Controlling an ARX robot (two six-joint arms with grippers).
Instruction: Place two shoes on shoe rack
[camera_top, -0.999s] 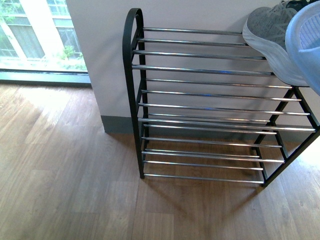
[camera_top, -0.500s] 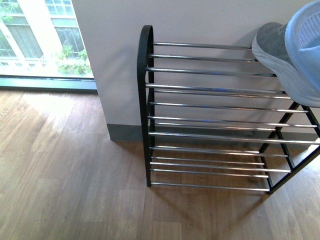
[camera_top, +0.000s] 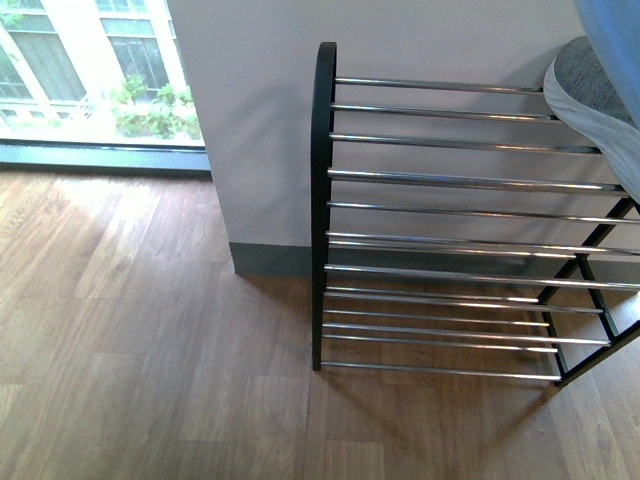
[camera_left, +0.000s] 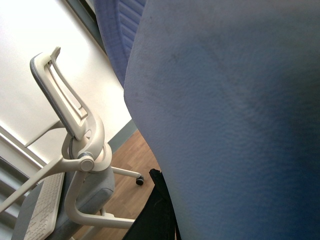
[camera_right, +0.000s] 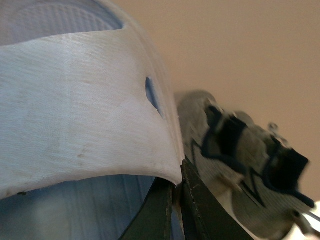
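— Chrome bars on the rack (camera_top: 440, 180) are mostly bare; two grey sneakers sit on the top tier at its far right end, soles on the bars; which step is this?

— Judging by the wrist views, the carry: the right pincer (camera_right: 176, 197) has its dark jaws closed down on the edge of a pale blue slide (camera_right: 75, 105), only a thin gap showing between them; the sneakers lie just beyond that pincer, close by.

— And the left pincer?

— Its view is filled by blue rubber pressed close to the lens; a dark sliver below may be a finger, but whether it grips I cannot tell; behind it stands an office chair (camera_left: 75, 150).

— Where does the slide go?

— I'd judge onto the top tier, beside the sneakers; the front view shows a corner of blue (camera_top: 612, 25) above the sneakers; the next move calls for shifting clear of the sneakers, lowering the slide flat across two bars so it does not slip between them, then opening.
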